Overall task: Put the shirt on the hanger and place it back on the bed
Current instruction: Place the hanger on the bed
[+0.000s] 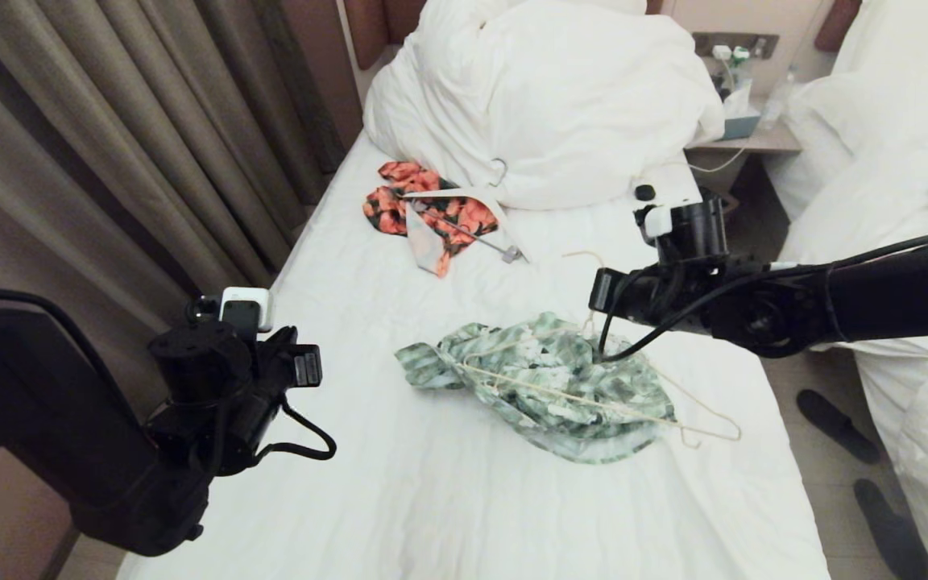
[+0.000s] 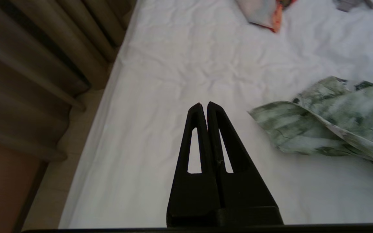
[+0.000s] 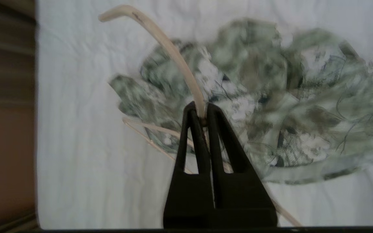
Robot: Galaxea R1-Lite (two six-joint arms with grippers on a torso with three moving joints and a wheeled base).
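Observation:
The pale green leaf-print shirt point(image 1: 544, 387) lies crumpled in the middle of the bed point(image 1: 448, 499). The thin cream hanger point(image 1: 585, 399) lies across it, with one shoulder end poking out past the shirt toward the bed's right edge. My right gripper point(image 3: 202, 108) hovers over the shirt point(image 3: 287, 106) and is shut on the stem of the hanger's hook point(image 3: 170, 48), which curves up past the fingertips. My left gripper point(image 2: 204, 105) is shut with nothing in it, above bare sheet near the bed's left edge.
An orange-and-black garment point(image 1: 424, 209) with a thicker white hanger lies farther up the bed, below the bunched duvet point(image 1: 561, 105). Curtains point(image 1: 109, 145) hang along the left. A nightstand point(image 1: 746, 141), a second bed point(image 1: 899, 161) and dark slippers point(image 1: 834, 423) are on the right.

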